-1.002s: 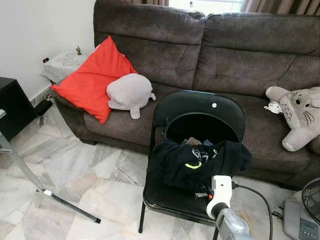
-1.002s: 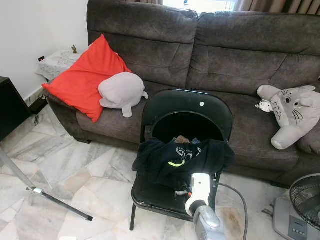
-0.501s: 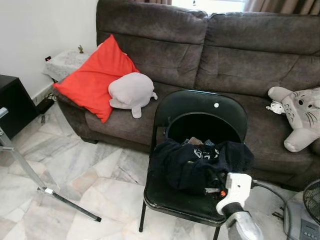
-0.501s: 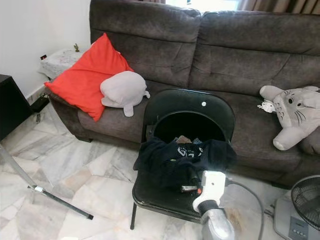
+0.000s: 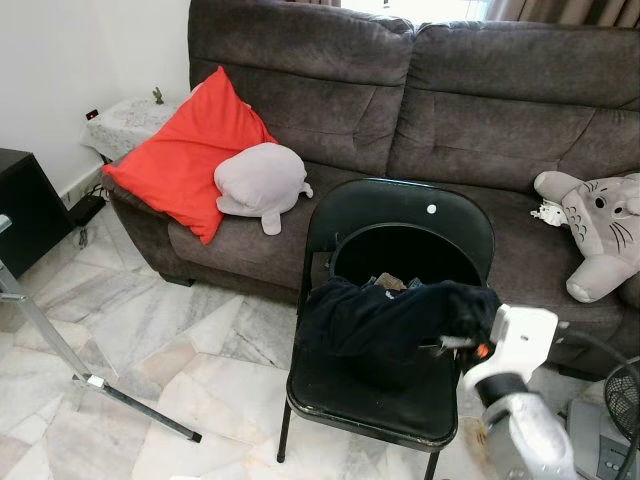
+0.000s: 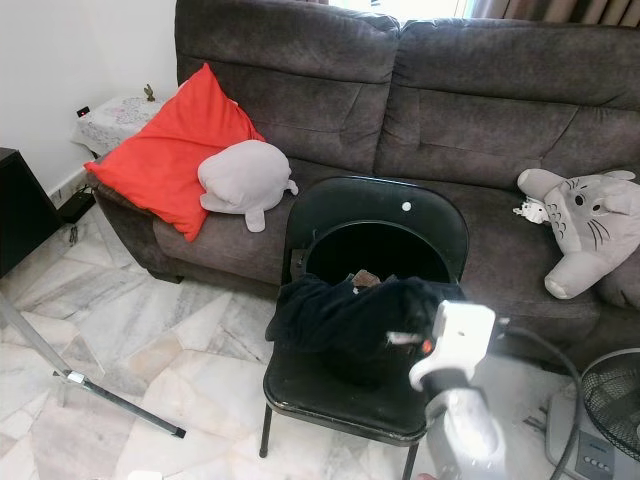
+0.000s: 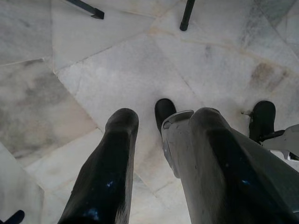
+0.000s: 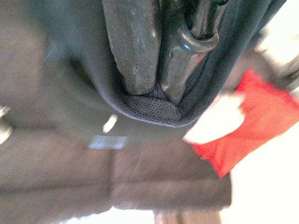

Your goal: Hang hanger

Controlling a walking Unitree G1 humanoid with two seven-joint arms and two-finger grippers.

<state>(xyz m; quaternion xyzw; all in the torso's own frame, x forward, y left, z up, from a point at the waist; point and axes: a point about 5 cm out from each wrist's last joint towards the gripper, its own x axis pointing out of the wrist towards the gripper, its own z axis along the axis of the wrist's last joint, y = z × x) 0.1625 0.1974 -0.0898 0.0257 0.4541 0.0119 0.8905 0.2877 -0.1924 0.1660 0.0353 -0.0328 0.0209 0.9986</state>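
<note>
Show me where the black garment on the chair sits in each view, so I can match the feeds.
Left eye view: black garment heaped on the folding chair, lower centre.
Right eye view: black garment, lower centre.
Right wrist view: its dark fabric pinched by the right gripper.
Left wrist view: left gripper over marble floor.
Shared landmark: red cushion.

At the lower right of the left eye view the right arm (image 5: pixel 520 425) is a silver, rounded, mottled tube ending in a white boxy wrist block (image 5: pixel 520 335) with a small orange-red mark beside dark metal fittings. A grey cable (image 5: pixel 590 345) runs from the block. In the left wrist view the fingers (image 7: pixel 110 177) are long, black, glossy and round-tipped.
</note>
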